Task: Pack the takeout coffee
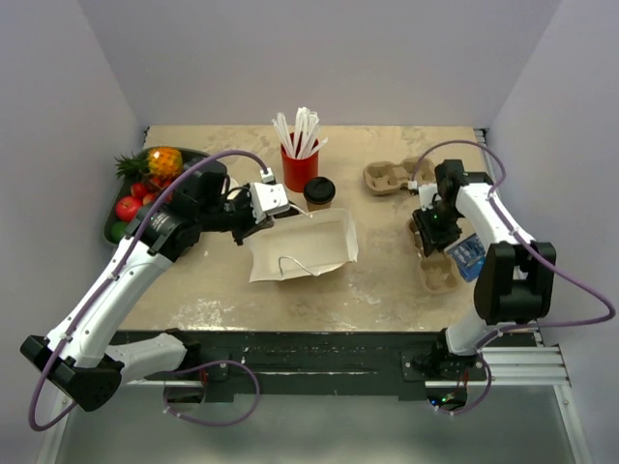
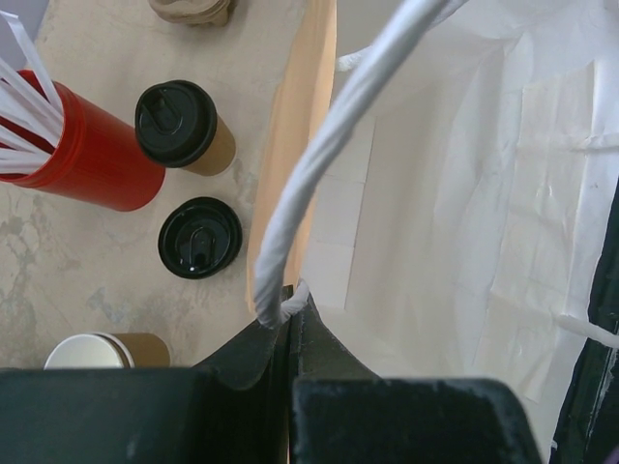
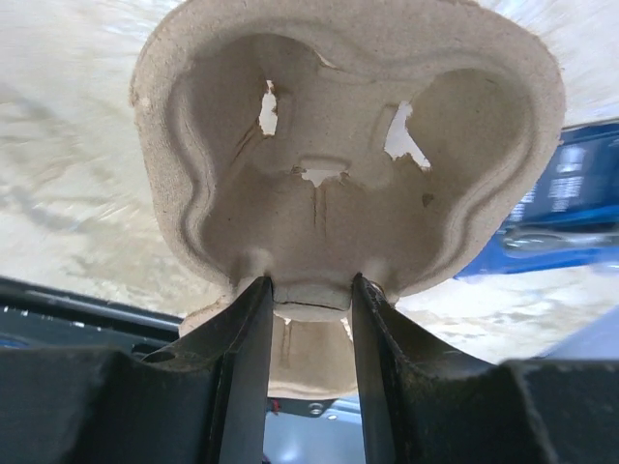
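Observation:
The takeout coffee, a short tan cup with a black lid, stands right of the red straw cup; the left wrist view shows it too. A white paper bag stands upright and open just in front of it. My left gripper is shut on the bag's rim at the base of its white handle, the fingertips pressed together. My right gripper is shut on the middle ridge of a pulp cup carrier, far right of the coffee.
A loose black lid and a lidless tan cup sit left of the bag. A second pulp carrier lies at the back. A fruit tray is at far left. A blue packet lies by the right arm.

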